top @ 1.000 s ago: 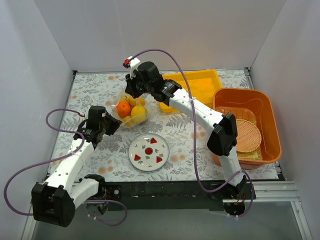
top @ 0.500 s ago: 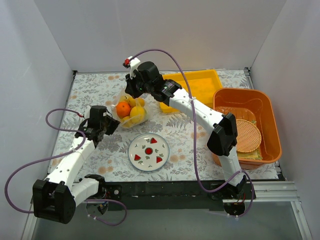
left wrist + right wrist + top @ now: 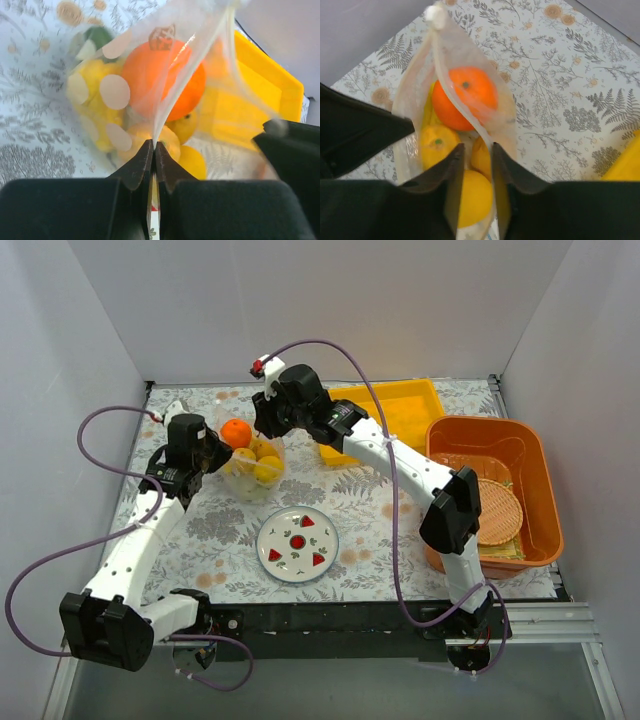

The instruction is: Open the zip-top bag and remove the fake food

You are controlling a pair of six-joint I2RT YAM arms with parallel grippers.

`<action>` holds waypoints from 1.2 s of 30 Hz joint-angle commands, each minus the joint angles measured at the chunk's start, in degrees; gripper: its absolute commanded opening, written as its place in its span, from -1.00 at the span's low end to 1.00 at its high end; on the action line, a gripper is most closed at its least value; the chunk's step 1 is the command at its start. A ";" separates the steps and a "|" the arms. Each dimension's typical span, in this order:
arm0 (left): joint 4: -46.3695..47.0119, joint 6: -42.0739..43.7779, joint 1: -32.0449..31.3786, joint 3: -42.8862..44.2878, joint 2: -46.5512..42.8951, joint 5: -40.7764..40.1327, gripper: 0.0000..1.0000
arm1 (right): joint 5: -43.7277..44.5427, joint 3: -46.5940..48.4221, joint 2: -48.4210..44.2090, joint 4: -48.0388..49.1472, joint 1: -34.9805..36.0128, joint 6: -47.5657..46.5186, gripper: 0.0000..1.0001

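The zip-top bag (image 3: 250, 478) hangs at the back left of the table between both grippers, holding a round orange (image 3: 236, 432) and yellow lemons (image 3: 264, 466). My left gripper (image 3: 214, 449) is shut on the bag's film (image 3: 200, 30), pinched at the tips (image 3: 154, 145). Behind the film are the orange (image 3: 165, 75), lemons (image 3: 192, 162) and pale round pieces (image 3: 114, 91). My right gripper (image 3: 268, 428) sits over the bag's top. Its jaws (image 3: 476, 147) stand slightly apart with the bag's zip edge (image 3: 451, 65) running between them, above the orange (image 3: 464, 97) and a lemon (image 3: 475, 197).
A white plate (image 3: 283, 527) with red fruit motifs lies in front of the bag. A yellow tray (image 3: 400, 405) sits at the back right, also in the left wrist view (image 3: 265, 85). An orange basin (image 3: 440, 436) with a woven mat (image 3: 495, 510) stands at the right edge.
My left gripper has swung back and up with the bag film in it. The bag and fruit have shifted toward the back left. The right gripper has barely moved.
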 commanded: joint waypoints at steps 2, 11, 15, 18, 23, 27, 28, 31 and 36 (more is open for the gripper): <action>2.32 14.32 -0.21 6.76 3.55 4.28 -1.00 | 5.50 -3.37 -9.38 -0.75 0.26 -1.60 -0.04; 2.58 18.12 -0.12 9.50 8.39 9.04 -1.00 | 3.86 -12.32 -16.14 -2.18 0.26 4.19 0.03; 3.29 18.29 -0.12 8.89 8.83 12.55 -1.00 | 0.15 -22.34 -17.12 3.63 -0.09 8.32 -0.03; 3.55 18.29 -0.12 7.83 8.83 13.78 -1.00 | -5.54 -25.52 -15.11 6.96 -2.02 11.40 -0.04; 5.92 16.10 -0.21 5.11 8.92 16.68 -1.00 | -11.80 -26.57 -10.79 9.35 -2.38 15.27 0.04; 6.71 14.96 -0.21 4.32 9.27 17.82 -1.00 | -11.72 -31.93 -11.22 11.36 -2.82 15.71 0.23; 6.98 14.87 -0.21 4.05 9.10 18.00 -1.00 | -12.32 -33.16 -11.75 13.11 -2.99 14.93 0.26; 7.50 14.25 -0.21 3.44 9.01 18.53 -1.00 | -14.42 -37.73 -13.51 15.93 -3.43 12.04 0.44; 8.30 13.46 -0.21 3.43 9.27 19.23 -1.00 | -17.86 -40.02 -13.69 18.13 -3.52 7.11 0.59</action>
